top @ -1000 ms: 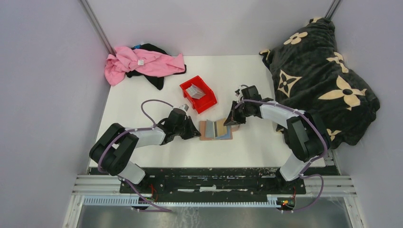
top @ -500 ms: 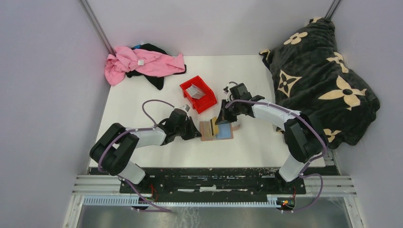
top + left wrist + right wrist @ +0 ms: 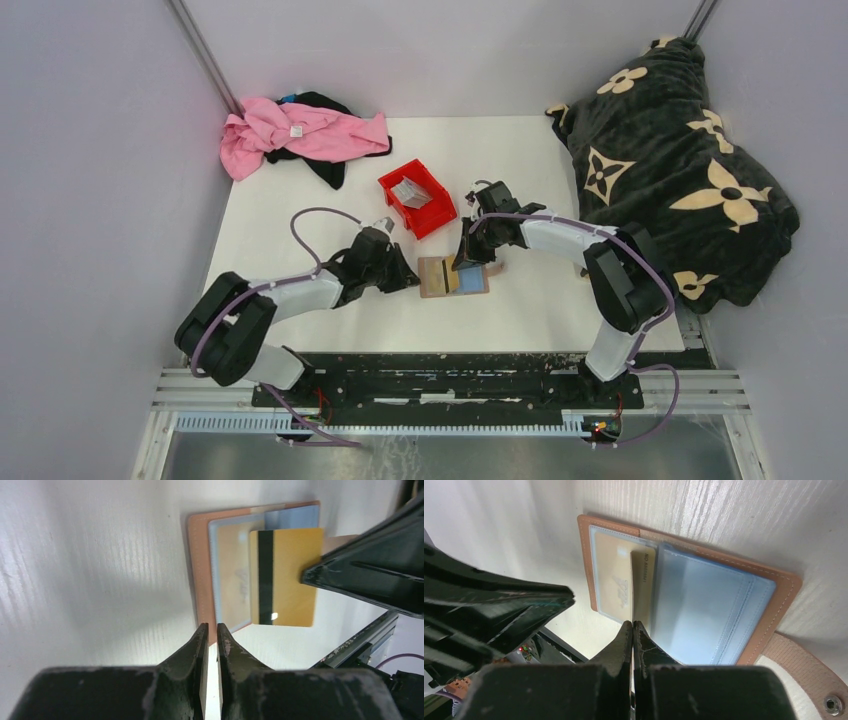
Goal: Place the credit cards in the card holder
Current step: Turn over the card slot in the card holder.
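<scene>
Your left tool (image 3: 210, 627), jaws a narrow empty slit, sits at the near edge of the card holder (image 3: 200, 580), mid-frame on the surface (image 3: 300, 200): brace there. Beyond, your right tool (image 3: 632, 624) pinches the gold card (image 3: 292, 580) over the clear pocket (image 3: 611, 580); slide it level, square to the opening.

The card holder (image 3: 432, 282) lies open on the desk (image 3: 300, 220). The right pincer (image 3: 466, 258) holds a gold credit card (image 3: 448, 270) over it.
</scene>
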Controlling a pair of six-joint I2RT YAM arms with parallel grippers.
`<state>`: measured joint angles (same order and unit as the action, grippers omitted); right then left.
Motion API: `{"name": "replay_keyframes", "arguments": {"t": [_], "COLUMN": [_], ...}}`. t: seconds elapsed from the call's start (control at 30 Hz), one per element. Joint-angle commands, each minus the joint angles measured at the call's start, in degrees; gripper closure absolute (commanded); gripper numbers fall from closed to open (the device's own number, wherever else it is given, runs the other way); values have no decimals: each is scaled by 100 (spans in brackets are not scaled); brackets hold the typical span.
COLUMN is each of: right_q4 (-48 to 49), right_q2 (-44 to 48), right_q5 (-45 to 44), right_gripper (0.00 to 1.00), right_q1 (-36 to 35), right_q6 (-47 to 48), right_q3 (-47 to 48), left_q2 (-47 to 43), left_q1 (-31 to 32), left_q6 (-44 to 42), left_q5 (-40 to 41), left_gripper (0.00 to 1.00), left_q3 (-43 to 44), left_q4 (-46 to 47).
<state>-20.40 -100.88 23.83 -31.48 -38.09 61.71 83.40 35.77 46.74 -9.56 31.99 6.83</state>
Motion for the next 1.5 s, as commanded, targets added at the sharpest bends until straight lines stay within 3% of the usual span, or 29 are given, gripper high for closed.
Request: {"name": "replay_keyframes", "arguments": {"t": [0.0,0.17,0.67,1.47], "right_q4": [97,98,99,-95], "right_q2": [-62,-94,-77,186], "right_q5": [-71,-63,-12,-19], "right_gripper": [99,99,99,99], "right_q1": [-3,-1,4,356], "right_q6": [69,73,67,229], "right_q3": [143,141,188,194], "left_q2": [-533,-532,628,943], "left_q1": [26,34,303,322], "left_q6": [-289,-271,-359,-551], "left_q5": [332,237,142,366], "left_gripper": [80,78,79,81], "left_q3": [178,388,889,958], "left_q4": [-186,-210,-151,-706]}}
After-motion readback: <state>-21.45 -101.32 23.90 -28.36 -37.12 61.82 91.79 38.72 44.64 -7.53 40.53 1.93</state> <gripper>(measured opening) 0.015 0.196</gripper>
